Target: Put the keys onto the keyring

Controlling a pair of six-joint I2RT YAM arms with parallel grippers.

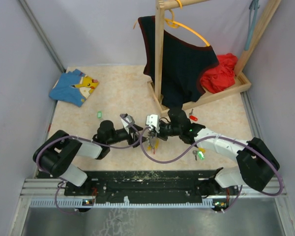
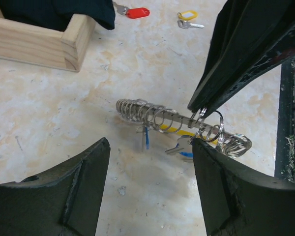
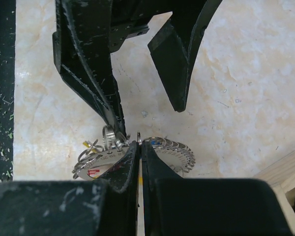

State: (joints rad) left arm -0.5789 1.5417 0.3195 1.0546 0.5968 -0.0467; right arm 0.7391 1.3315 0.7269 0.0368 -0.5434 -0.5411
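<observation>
Beige marbled tabletop (image 1: 123, 93). Wooden clothes rack (image 1: 160, 59) at far right, base frame resting on tabletop. Dark sleeveless garment (image 1: 182, 64) hanging on orange hanger (image 1: 194, 30) from rack bar. Red cloth (image 1: 220, 73) bunched inside rack base. Blue cloth with yellow cartoon print (image 1: 73, 86) lying at far left.
</observation>
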